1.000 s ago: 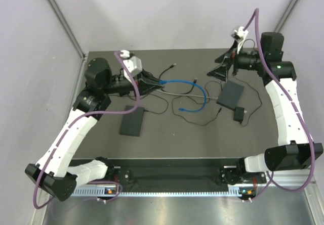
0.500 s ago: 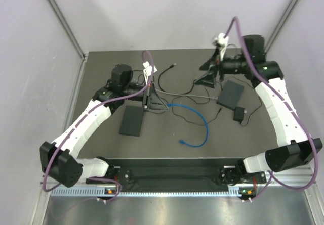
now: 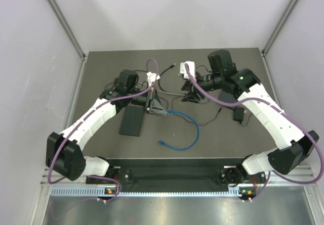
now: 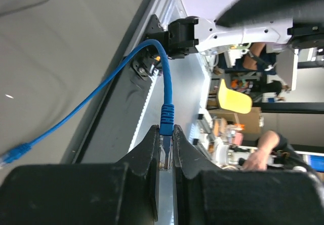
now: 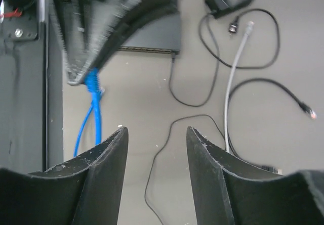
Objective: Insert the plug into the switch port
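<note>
My left gripper [image 3: 158,106] [image 4: 164,130] is shut on the clear plug [image 4: 165,149] of the blue cable [image 3: 195,129], just behind its blue boot [image 4: 166,115]. The plug is held above the table, by the far right corner of a flat black box [image 3: 132,121] [image 5: 154,33] that looks like the switch. Its port does not show. The cable loops right and back to its free end [image 3: 161,142] near the front. My right gripper [image 3: 190,96] [image 5: 157,131] hangs open over the table's middle, nothing between its fingers, just right of the left gripper.
Thin black wires [image 5: 172,129] and a grey cable [image 5: 232,83] with a white plug tip [image 5: 249,28] lie under my right gripper. A small black adapter [image 3: 239,115] sits at the right. The black front rail [image 3: 172,175] runs along the near edge.
The right arm swung left and down to the table's middle, its jaws narrowing. The left gripper came down with the plug, and the cable's free end dragged toward the near left.
</note>
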